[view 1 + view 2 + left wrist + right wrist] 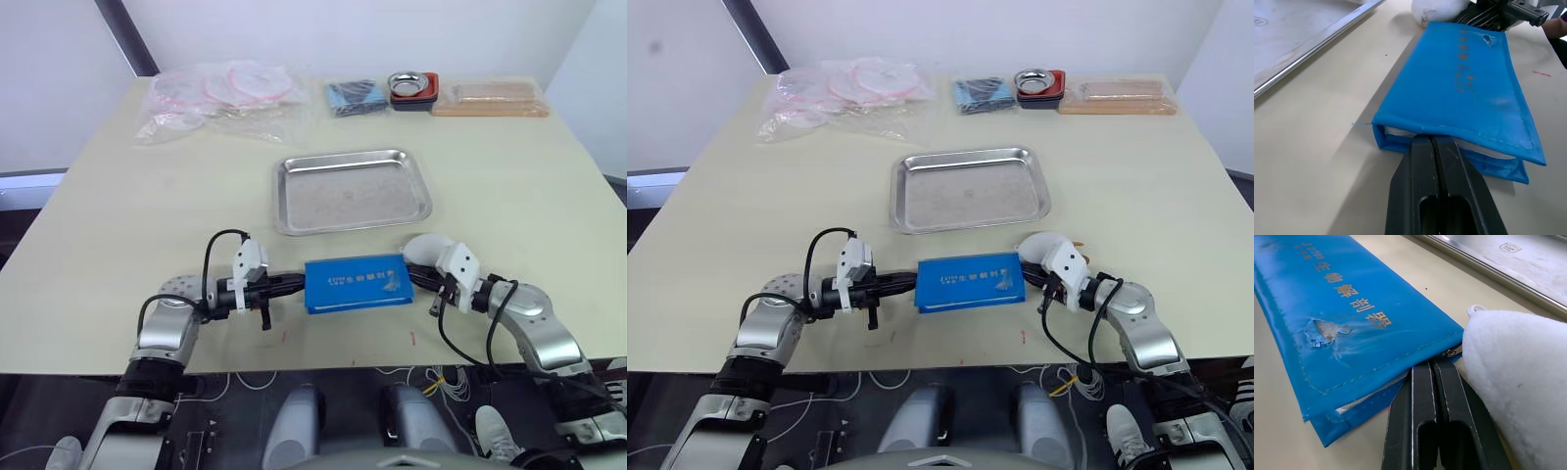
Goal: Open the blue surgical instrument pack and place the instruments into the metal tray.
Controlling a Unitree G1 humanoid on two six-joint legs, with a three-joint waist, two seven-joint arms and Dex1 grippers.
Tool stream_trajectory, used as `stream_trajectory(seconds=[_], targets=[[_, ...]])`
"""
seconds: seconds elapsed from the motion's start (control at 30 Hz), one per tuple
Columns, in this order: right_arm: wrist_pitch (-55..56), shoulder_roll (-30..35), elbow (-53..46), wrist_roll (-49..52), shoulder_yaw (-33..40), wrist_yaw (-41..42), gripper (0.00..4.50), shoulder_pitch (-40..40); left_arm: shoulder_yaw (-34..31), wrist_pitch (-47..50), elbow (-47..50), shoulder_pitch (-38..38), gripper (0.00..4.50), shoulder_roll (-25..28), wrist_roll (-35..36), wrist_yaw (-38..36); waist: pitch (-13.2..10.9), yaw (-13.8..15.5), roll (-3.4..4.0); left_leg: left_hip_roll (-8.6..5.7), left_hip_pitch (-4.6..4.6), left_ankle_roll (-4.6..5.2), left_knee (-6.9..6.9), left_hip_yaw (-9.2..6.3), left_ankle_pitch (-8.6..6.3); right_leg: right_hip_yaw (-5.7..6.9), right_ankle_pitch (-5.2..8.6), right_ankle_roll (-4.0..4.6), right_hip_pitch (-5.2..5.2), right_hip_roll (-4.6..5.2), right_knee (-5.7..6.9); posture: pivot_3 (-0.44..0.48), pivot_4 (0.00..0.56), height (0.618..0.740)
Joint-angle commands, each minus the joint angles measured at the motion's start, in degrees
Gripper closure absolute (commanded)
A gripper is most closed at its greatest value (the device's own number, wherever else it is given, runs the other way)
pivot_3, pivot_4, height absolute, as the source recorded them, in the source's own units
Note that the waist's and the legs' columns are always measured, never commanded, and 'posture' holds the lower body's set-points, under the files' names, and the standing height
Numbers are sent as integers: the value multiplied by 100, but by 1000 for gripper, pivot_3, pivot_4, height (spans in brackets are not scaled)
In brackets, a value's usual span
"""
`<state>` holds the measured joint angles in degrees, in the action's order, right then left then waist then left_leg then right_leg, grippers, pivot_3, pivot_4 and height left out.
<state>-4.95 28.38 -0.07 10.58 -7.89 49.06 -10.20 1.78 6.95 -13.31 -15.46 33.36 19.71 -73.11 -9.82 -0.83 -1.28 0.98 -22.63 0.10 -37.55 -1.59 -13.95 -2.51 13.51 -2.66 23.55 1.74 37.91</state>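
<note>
Pack (357, 282) lies closed and flat near the table's front edge, just short of the metal tray (353, 191), with one gripper at each short end, apparently positioned to part its covers. Left gripper (1432, 142), fingers pressed together, noses into the open seam. Right gripper (1431, 366), likewise closed, touches the opposite end beside a white pad (1518, 382).
</note>
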Motion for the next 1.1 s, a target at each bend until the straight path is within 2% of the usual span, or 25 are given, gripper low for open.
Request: stream_trajectory(seconds=[0.03,0.27,0.4,0.5,0.57,0.6,0.63,0.67,0.7,0.73,0.77,0.8,0.83,0.87,0.9,0.97,1.0,1.1], targets=[[315,50,-106,151,319,4,4437,95,-202,19,9,90,4500,142,189,-144,0,-6,0,0,0,0,0,0,0,0,0,0,0,0,0,0,150,740],[512,349,-368,607,807,340,4437,585,-514,247,334,93,4500,576,501,-370,-1,1,0,2,-4,0,0,-1,0,2,0,0,1,0,-3,0,150,740],[738,667,-642,1218,1045,1198,4437,945,-719,343,915,196,4500,935,808,-684,-2,-2,0,4,-4,0,0,0,0,1,0,0,1,1,-4,0,150,740],[1268,950,-412,1092,876,1899,3780,934,-730,282,1343,180,4500,1061,782,-676,-6,-2,-1,7,-7,0,1,-2,0,3,1,1,2,-2,-6,0,150,740],[1679,936,-62,1005,847,2110,2995,776,-751,258,1608,189,4500,1101,857,-681,-6,-1,-1,5,-5,0,1,1,0,1,1,0,1,0,-6,0,150,740],[1827,903,55,982,840,2155,2521,702,-766,292,1719,215,4103,1116,920,-686,-5,-1,-2,5,-4,0,1,4,0,0,0,-1,1,0,-6,0,150,740],[2087,854,189,941,815,2228,2032,612,-783,340,1843,261,3887,1149,980,-705,-5,-2,-2,5,-3,0,0,5,0,-1,0,-1,0,0,-6,0,150,740],[2395,784,306,894,793,2278,1904,523,-788,353,1936,299,3784,1187,990,-719,-6,-9,-2,5,-3,0,0,5,0,-1,0,-1,0,0,-6,0,150,740],[2651,705,423,875,775,2321,1173,428,-772,325,2028,347,3092,1251,965,-758,-6,-11,-1,9,-3,0,0,3,0,0,1,0,1,-5,-6,0,150,740],[2820,629,515,864,755,2341,964,344,-759,338,2118,395,2952,1316,982,-814,-7,-14,1,10,-3,0,0,5,0,-1,1,0,2,-6,-6,0,150,740],[3023,542,614,813,739,2306,645,249,-756,353,2182,422,2613,1356,996,-835,-8,-32,0,10,-2,0,1,4,0,-1,1,1,2,-6,-4,0,150,740],[3267,434,786,693,667,2282,125,100,-777,427,2274,447,2124,1381,1075,-812,-8,-36,1,16,-2,0,1,4,0,-2,1,1,2,-12,-6,0,150,740],[3552,348,965,544,588,2259,0,-39,-802,469,2340,464,1599,1401,1134,-792,-10,-30,4,17,0,0,2,6,0,-3,1,1,2,-13,-5,0,150,740],[3767,289,1114,443,500,2287,0,-156,-829,516,2404,484,1351,1419,1196,-776,-10,-21,4,17,-1,0,2,5,0,-2,1,1,2,-12,-4,0,150,740],[3892,261,1207,391,440,2314,0,-224,-845,545,2444,499,817,1433,1236,-769,-10,-19,5,16,0,0,1,7,0,-2,1,1,1,-12,-4,0,150,740],[4160,229,1403,304,261,2446,0,-390,-889,643,2577,581,276,1487,1343,-787,-11,-3,5,16,0,0,1,7,0,-3,1,1,1,-11,-4,0,150,740],[4312,221,1506,254,170,2497,0,-475,-905,688,2638,624,120,1519,1392,-808,-10,-2,4,15,-2,0,1,5,0,-2,1,1,1,-9,-5,0,150,740],[4843,116,1993,-174,-83,2387,0,-851,-959,753,2832,789,120,1628,1496,-894,-11,-15,6,15,-1,0,1,8,0,-4,1,1,2,-9,-5,0,150,740]])
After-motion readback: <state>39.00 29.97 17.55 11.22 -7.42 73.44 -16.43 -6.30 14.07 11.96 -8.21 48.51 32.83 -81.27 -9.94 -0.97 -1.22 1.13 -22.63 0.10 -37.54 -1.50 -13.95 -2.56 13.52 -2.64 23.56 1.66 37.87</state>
